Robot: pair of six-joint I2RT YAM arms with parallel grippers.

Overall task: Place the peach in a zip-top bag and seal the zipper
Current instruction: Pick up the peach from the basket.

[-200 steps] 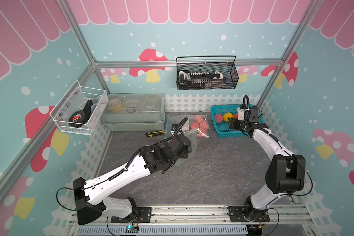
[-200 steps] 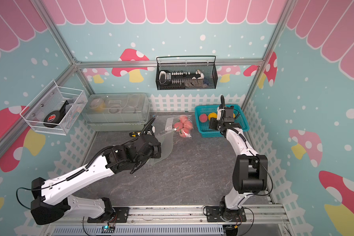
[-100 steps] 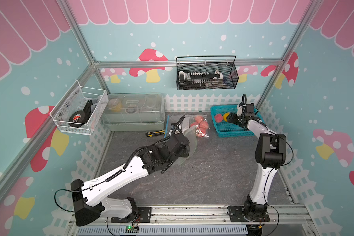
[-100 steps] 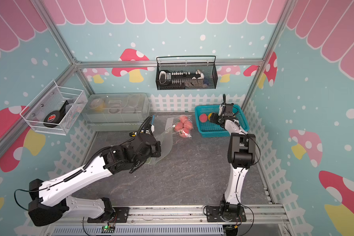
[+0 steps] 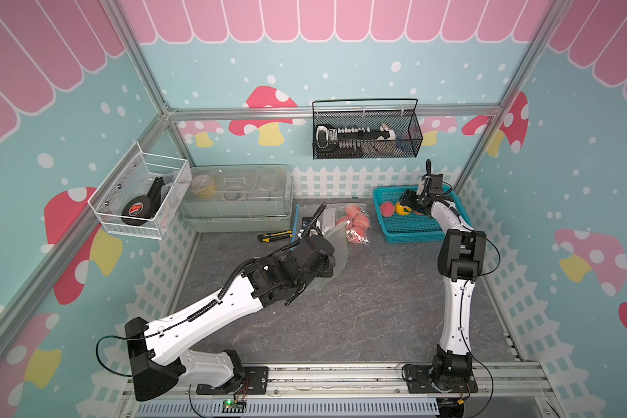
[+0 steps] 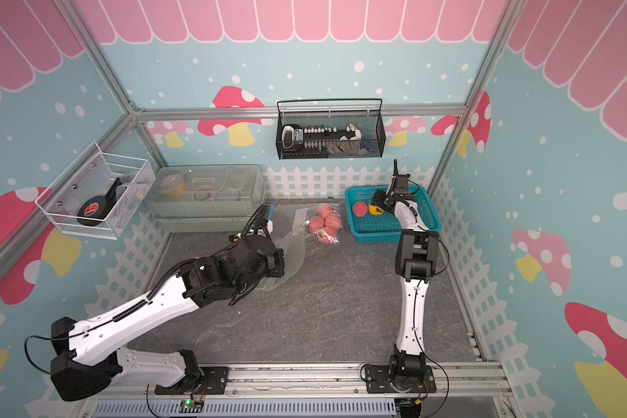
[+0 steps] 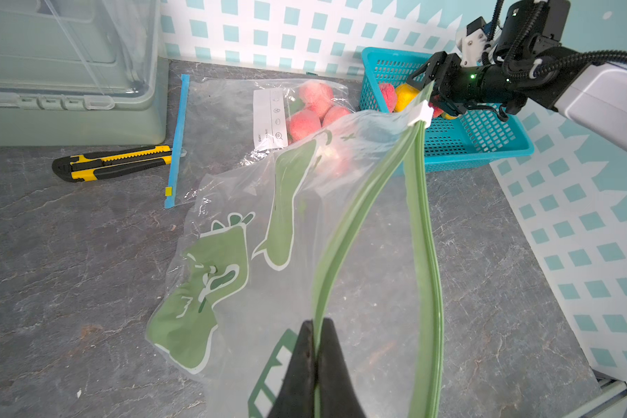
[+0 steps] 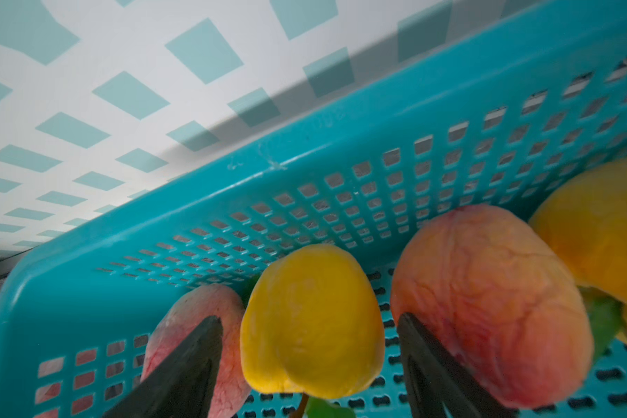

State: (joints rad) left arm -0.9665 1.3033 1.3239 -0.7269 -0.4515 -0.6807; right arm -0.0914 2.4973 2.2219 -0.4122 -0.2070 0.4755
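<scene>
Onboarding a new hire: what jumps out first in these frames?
The left gripper pinches the rim of a green-printed zip-top bag, holding it up mid-table. At the back right, the open right gripper straddles a yellow fruit in the teal basket, pink peaches on either side.

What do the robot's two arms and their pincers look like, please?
The left arm and right arm have glossy white shells, black joint housings and black bases. A ribbed black cable conduit runs along the left arm. The left pincer and right pincer each have two tapered matte-black fingers.
</scene>
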